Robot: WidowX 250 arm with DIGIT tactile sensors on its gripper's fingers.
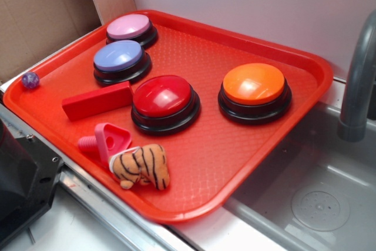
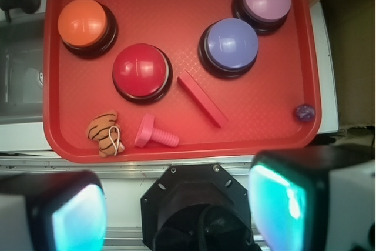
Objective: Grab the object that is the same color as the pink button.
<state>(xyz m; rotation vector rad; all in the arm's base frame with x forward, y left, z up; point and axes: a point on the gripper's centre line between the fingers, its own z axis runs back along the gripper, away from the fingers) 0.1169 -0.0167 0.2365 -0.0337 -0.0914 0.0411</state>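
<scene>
A: Pink toy bolt (image 1: 106,141) lies on its side at the near edge of the red tray (image 1: 264,45), triangular head toward the striped plush tiger (image 1: 141,167), which sits just beside it, with a small gap between them. In the wrist view the bolt (image 2: 154,133) has its ribbed stem pointing toward the red rectangular block (image 2: 202,99).

B: Neighbours and obstructions?

A: Red button (image 1: 164,101) stands just behind the bolt; the block lies between it and the lavender-blue button (image 1: 121,61). Pink button (image 1: 131,29) occupies the far corner; orange button (image 1: 254,91) sits well apart, toward the grey faucet (image 1: 357,80). A small purple ball (image 1: 30,80) rests at the tray's rim.

B: Open room?

A: Bare tray surface lies between the bolt's stem and the ball, and above the bolt nothing intervenes.

B: Pincer (image 2: 176,210)?

A: Its fingers (image 2: 276,204) stand spread wide, empty, short of the tray's near rim.
</scene>
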